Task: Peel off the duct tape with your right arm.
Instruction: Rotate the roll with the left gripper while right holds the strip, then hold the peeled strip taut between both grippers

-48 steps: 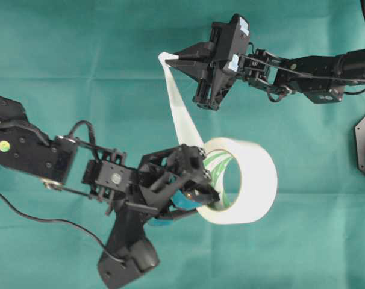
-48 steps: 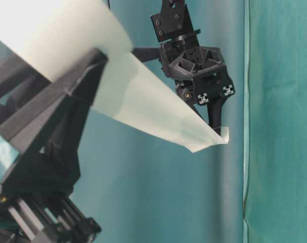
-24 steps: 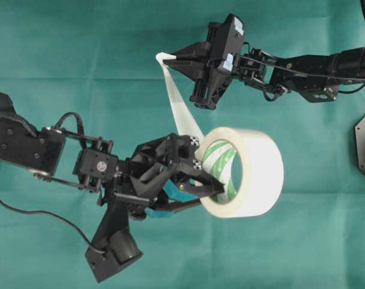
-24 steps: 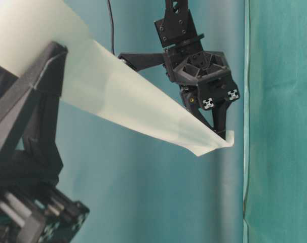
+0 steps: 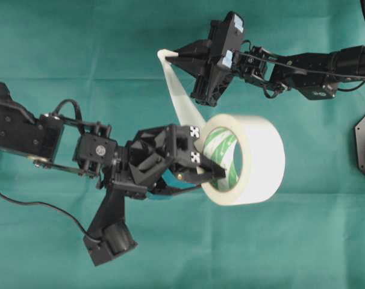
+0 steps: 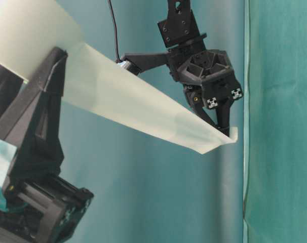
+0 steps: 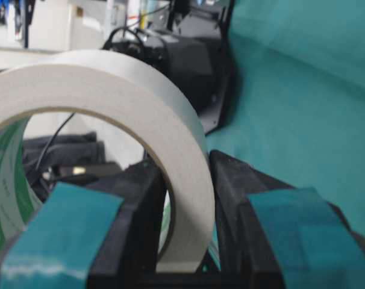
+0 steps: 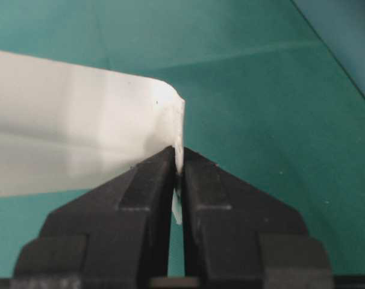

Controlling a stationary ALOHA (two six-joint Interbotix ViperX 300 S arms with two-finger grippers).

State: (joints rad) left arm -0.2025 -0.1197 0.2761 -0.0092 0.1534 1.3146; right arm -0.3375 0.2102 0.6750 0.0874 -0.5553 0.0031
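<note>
Since a second ago the left arm has rolled its wrist and swung the tape roll up and a bit to the right, so the core faces the overhead camera less; the right gripper has barely shifted. The right gripper is clenched, its two plain black fingers pinching the curled end of the loose white strip. That strip runs taut from there up to the roll. The left gripper is grasping the roll's wall, one teal-padded finger inside the green-printed core and one outside, as the left wrist view shows. The roll is held tilted on edge above the green cloth, right of centre in the overhead view.
</note>
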